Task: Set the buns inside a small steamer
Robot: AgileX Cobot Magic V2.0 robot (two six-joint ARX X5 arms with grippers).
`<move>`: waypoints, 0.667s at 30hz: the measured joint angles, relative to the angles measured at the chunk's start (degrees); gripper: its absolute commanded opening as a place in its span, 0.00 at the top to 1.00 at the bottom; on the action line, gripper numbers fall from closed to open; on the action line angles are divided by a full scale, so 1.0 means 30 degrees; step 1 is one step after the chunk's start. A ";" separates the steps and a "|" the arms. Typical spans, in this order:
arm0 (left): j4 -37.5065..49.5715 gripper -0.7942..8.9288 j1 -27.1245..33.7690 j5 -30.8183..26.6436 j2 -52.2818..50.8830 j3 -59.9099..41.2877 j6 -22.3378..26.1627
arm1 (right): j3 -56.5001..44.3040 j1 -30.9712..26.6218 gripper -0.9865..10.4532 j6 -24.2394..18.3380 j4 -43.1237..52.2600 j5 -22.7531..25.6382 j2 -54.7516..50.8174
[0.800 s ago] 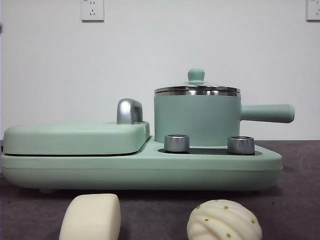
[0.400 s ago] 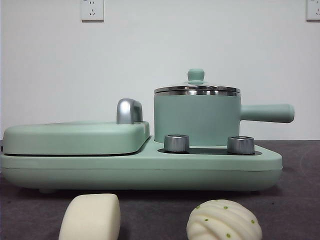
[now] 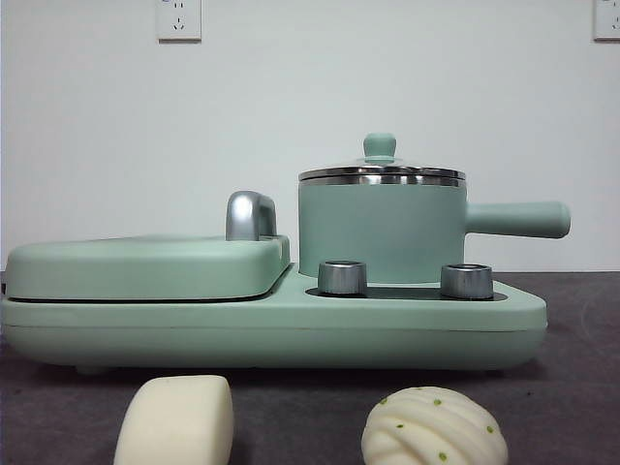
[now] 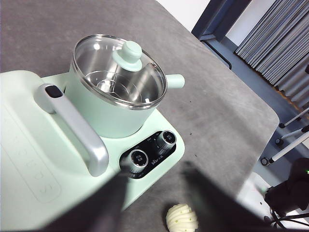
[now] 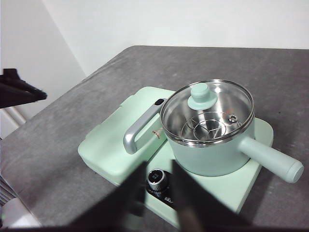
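Mint steamer (image 3: pixel 383 228) sits lidded on the cooker base (image 3: pixel 271 329) — nothing has moved in the last second, so you haven't started. Both buns lie on the desk (image 3: pixel 572 387) in front: smooth bun (image 3: pixel 177 421) and ridged bun (image 3: pixel 434 426), apart from each other. Left hand (image 4: pixel 154 193) and right hand (image 5: pixel 157 193) hover high, jaws apart, empty. Glass lid (image 5: pixel 207 111) blocks the pot — you likely lift it first. Griddle lid (image 3: pixel 145 266) sits beside, not in the way.
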 measured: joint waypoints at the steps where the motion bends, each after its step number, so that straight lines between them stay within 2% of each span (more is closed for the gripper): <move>1: 0.0007 0.45 0.0000 0.0000 0.0000 0.0000 0.0029 | 0.0000 0.0000 0.64 0.0000 0.0000 0.0000 0.0000; 5: 0.0015 0.43 0.0000 0.0000 0.0000 0.0000 0.0219 | 0.0000 0.0000 0.56 0.0000 0.0000 0.0000 0.0000; 20: -0.0335 0.44 0.0000 0.0000 0.1027 0.0721 -0.0007 | 0.0000 0.0000 0.56 0.0000 0.0138 0.0000 0.0000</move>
